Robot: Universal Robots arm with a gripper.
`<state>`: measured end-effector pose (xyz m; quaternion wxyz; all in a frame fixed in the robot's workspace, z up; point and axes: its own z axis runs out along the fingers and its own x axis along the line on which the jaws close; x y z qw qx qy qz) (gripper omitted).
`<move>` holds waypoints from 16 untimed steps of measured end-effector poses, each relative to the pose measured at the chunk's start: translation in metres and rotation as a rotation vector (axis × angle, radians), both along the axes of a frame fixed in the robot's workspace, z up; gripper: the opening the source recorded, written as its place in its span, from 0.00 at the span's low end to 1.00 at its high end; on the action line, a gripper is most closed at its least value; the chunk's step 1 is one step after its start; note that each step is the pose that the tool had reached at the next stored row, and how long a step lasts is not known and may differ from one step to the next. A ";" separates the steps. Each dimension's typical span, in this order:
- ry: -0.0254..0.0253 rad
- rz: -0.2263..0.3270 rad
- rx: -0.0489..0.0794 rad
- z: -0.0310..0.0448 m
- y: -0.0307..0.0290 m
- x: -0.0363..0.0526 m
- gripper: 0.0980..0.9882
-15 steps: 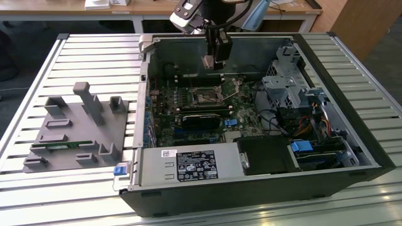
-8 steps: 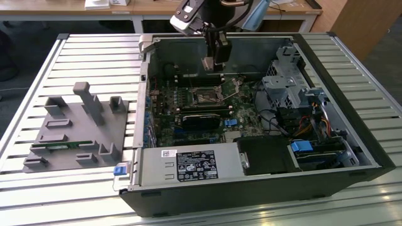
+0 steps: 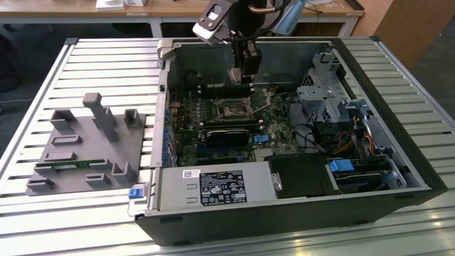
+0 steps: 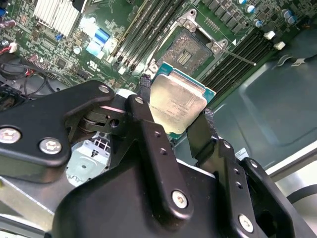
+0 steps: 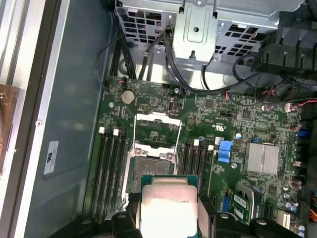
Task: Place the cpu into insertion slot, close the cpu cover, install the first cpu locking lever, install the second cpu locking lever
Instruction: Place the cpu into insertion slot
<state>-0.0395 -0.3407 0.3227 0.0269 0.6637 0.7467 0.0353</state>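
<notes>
Step one is in hand: the end effector [image 4: 177,103] grips the cpu [image 4: 179,98] by opposite edges above the board [image 4: 64,57]. In the exterior view the insertion slot [image 3: 231,111] lies at six o'clock from it — bare, cpu cover [image 5: 148,117] raised. Seating likely needs square alignment; memory slots [image 5: 111,168] crowd both flanks.

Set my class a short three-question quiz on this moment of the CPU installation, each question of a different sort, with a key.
1. True or false: the insertion slot lies bare, with no cpu in it.
2. The cpu cover is: A) shut over the slot; B) swung open; C) missing.
3. Fill in: the gripper's fingers are shut on the ____.
Key: 1 true; 2 B; 3 cpu.
</notes>
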 end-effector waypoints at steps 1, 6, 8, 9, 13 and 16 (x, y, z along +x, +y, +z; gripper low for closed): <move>-0.0001 0.000 0.000 -0.0006 0.0000 0.0000 0.50; -0.0001 0.000 0.000 -0.0038 0.0000 -0.0001 0.50; -0.0001 0.000 0.000 -0.0049 0.0000 -0.0001 0.50; -0.0001 0.000 0.000 -0.0055 0.0000 -0.0001 0.50; -0.0001 0.000 0.000 -0.0079 0.0000 0.0000 0.50; 0.0000 0.000 0.000 -0.0099 0.0000 0.0000 0.50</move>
